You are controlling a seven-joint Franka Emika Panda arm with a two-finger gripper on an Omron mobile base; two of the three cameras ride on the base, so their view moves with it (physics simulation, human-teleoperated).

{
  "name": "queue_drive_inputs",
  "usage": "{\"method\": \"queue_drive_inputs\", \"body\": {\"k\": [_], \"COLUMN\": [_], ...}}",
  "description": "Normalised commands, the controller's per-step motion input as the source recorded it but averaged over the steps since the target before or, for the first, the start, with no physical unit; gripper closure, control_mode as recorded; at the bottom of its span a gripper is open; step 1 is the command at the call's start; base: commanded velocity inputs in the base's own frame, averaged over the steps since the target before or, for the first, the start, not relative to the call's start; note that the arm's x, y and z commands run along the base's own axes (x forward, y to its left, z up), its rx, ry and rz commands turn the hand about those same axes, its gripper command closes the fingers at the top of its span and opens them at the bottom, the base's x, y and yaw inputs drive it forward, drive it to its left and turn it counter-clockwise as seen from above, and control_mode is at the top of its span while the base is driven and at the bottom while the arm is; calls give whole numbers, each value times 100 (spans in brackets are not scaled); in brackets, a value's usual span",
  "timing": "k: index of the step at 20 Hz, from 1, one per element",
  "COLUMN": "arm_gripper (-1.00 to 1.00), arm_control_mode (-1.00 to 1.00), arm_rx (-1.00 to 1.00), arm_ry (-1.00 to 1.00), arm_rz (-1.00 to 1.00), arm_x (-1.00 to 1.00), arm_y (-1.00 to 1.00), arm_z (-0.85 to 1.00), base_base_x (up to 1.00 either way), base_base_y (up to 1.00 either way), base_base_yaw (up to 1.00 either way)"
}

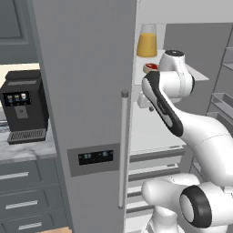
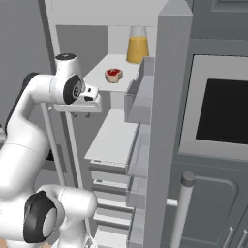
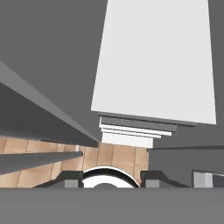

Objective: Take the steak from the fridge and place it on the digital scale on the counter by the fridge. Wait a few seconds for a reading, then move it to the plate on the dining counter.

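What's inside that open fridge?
On an upper shelf of the fridge sit a steak and an orange juice jug. The door hides the other half.

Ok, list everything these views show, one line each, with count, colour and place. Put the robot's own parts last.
fridge: one, grey steel, right door open, left door shut with a black panel.
shelves: several, white, inside the fridge.
steak: one, red with a pale rim, on the upper shelf.
juice jug: one, clear with orange liquid, behind the steak on the same shelf.
door bins: several, grey, inside the open door.
coffee machine: one, black, on the counter left of the fridge.
counter: one, marbled, over grey drawers.
oven: one, grey with a dark window, right of the fridge.
gripper: one, white with dark tips, in front of the shelves, below the steak's level, holding nothing.
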Motion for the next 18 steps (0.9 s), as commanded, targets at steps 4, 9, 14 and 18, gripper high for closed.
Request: {"method": "queue_drive_inputs", "body": {"k": [4,9,14,18], "arm_gripper": [-100,-100,-100,-100], "arm_control_mode": [-100,-100,-100,-100], "arm_rx": [0,6,14,3], "arm_ry": [-2,-3,-15,-20], "arm_rz": [-1,0,-1,-3], "arm_x": [0,-14,-17,-4], "arm_y": [0,-3,1,0], "arm_z": [0,6,32,55], "base_base_x": [0,0,0,0], "base_base_y": [0,0,0,0], "base_base_yaw": [0,0,0,0]}}
